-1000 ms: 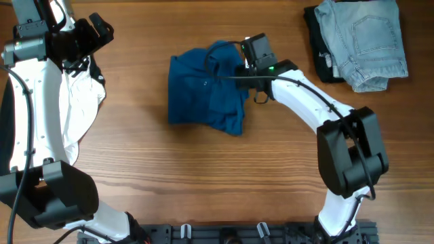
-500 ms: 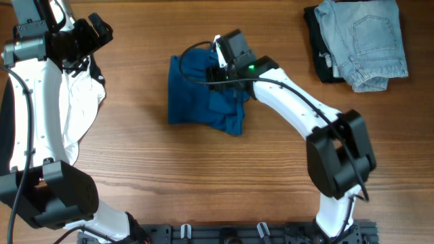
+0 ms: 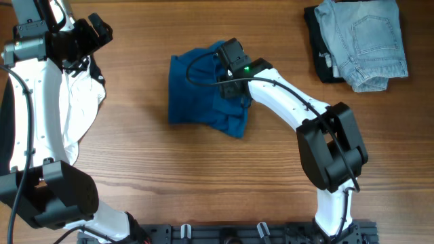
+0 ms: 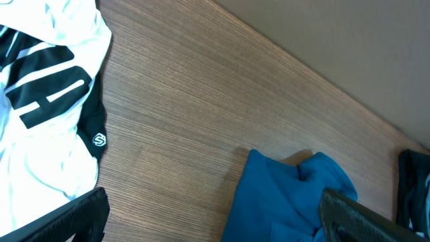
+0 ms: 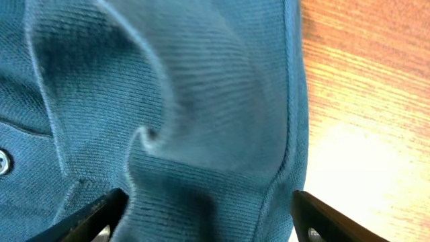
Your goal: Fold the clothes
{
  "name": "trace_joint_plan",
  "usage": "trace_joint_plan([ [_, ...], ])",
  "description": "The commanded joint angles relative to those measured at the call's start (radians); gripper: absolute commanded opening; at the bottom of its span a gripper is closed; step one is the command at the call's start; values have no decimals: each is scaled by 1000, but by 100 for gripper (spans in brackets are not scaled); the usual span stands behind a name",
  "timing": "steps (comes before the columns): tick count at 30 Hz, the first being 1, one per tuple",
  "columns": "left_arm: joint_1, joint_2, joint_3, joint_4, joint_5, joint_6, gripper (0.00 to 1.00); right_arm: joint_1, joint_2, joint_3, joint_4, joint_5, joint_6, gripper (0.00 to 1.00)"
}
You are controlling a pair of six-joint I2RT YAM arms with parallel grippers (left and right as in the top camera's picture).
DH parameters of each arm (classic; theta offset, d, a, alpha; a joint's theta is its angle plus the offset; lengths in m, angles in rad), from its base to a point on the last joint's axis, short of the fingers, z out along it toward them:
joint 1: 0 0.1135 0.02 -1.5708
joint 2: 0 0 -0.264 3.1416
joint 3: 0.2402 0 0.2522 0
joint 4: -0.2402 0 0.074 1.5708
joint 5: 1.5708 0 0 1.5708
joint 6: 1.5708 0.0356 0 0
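The deep-blue collared shirt (image 3: pixel 200 91) lies crumpled in the middle of the table. My right gripper (image 3: pixel 232 83) is down on its right part, jaws open, with blue fabric bunched between the fingers (image 5: pixel 211 218); a button and the shirt's edge show beside the bare wood. My left gripper (image 3: pixel 98 30) is open and empty at the far left, held above the white top with black stripes (image 3: pixel 78 102). Its wrist view shows that top (image 4: pixel 40 101) and the blue shirt (image 4: pixel 289 195). Pale denim jeans (image 3: pixel 366 41) lie on a black garment (image 3: pixel 317 47) at the back right.
The wooden table (image 3: pixel 203 176) shows bare wood in front of and around the blue shirt. The white top hangs over the table's left side under my left arm. A black rail (image 3: pixel 258 234) runs along the front edge.
My right gripper has moved left from the shirt's right edge onto the shirt. The fabric near the collar has shifted with it. The left arm has not moved.
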Motion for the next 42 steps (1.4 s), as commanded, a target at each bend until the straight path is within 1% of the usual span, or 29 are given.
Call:
trace_joint_plan([
  [1,2,9,1,0,-24,10,100,-22,-58,14,-20,-24,34,83],
  [2,2,9,1,0,-27,10,100,-39,-66,14,-28,-62,45,85],
  [5,2,9,1,0,-39,14,100,-110,-78,14,-44,-280,46,93],
  [6,2,9,1,0,-39,14,100,-132,-79,14,-47,-341,46,94],
  [7,2,9,1,0,-39,15,100,-164,-80,14,-49,-415,45,95],
  [9,2,9,1,-1,-39,37,100,-217,-80,14,-59,-508,38,95],
  [11,2,9,1,-1,-54,36,100,-262,-78,13,-69,-587,3,95],
  [13,2,9,1,-1,-61,36,100,-289,-74,4,-69,-613,-14,95],
  [15,2,9,1,-3,-61,35,100,-291,-71,-16,-56,-614,-27,95],
  [21,2,9,1,-14,-61,36,100,-290,-49,-109,70,-686,-6,95],
  [27,2,9,1,-15,-61,35,100,-278,43,-125,178,-785,-5,95],
  [31,2,9,1,-15,-61,36,100,-245,116,-125,228,-800,45,95],
  [35,1,9,1,-15,-62,36,100,-199,187,-125,381,-1041,22,95],
  [36,1,9,1,-15,-62,36,100,-192,188,-125,399,-1055,24,93],
  [37,1,9,1,-15,-63,36,100,-184,188,-125,409,-1054,24,86],
  [38,1,9,1,-15,-65,36,100,-175,188,-125,422,-1054,27,76],
  [39,1,9,1,-15,-65,36,100,-167,188,-125,436,-1054,27,38],
  [40,1,9,1,-15,-65,36,100,-163,188,-125,455,-1054,29,6],
  [42,0,9,1,-15,-65,36,100,-166,188,-124,494,-1062,50,4],
])
